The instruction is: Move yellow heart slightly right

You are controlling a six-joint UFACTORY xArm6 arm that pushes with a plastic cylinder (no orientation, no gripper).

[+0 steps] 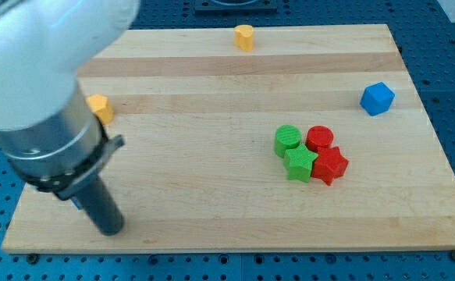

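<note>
Two yellow blocks are in view. One (pixel 244 37) sits near the board's top edge, about mid-width; its shape looks heart-like but is too small to be sure. The other yellow block (pixel 101 108) lies at the view's left, partly hidden behind my arm. My tip (pixel 111 229) rests on the board near the bottom left corner, well below the left yellow block and far from the top one, touching no block.
A blue cube (pixel 377 98) lies at the right. A tight cluster sits right of centre: green round block (pixel 288 140), red round block (pixel 319 138), green star (pixel 299 164), red star (pixel 330 165). The wooden board (pixel 211 211) ends just below my tip.
</note>
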